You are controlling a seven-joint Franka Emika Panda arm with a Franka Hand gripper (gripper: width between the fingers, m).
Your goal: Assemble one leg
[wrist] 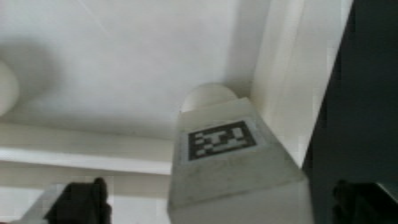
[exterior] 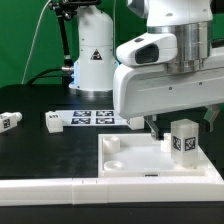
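The gripper [wrist: 222,200] stands wide open. In the wrist view its two dark fingertips [wrist: 80,200] sit well out to either side of the leg [wrist: 228,150], with a clear gap on each side, so nothing is gripped.

The leg stands upright on the tray [exterior: 130,180], inside the tray's near corner on the exterior view's right. Its long axis is vertical, and its black-and-white tag faces the exterior camera. Only the wrist view looks down along the post. There the tagged face narrows away to a rounded end that seems to meet the tray floor just beside the raised rim, though the picture is too soft to be sure of contact. That view also shows the black table past the rim.

Only the exterior view shows the upright stance, with the bulky white hand hanging directly above the leg. It also takes in the whole tray, with holes in its corner on the exterior view's left.

Beyond the tray's far edge, the marker board [exterior: 95,117] lies flat on the black table [exterior: 40,150]. One small tagged post [exterior: 52,120] lies just beside the board, and another [exterior: 10,120] lies further toward the exterior view's left. Farthest from the tray stands a white pedestal [exterior: 92,60], in front of a green backdrop [exterior: 30,40].
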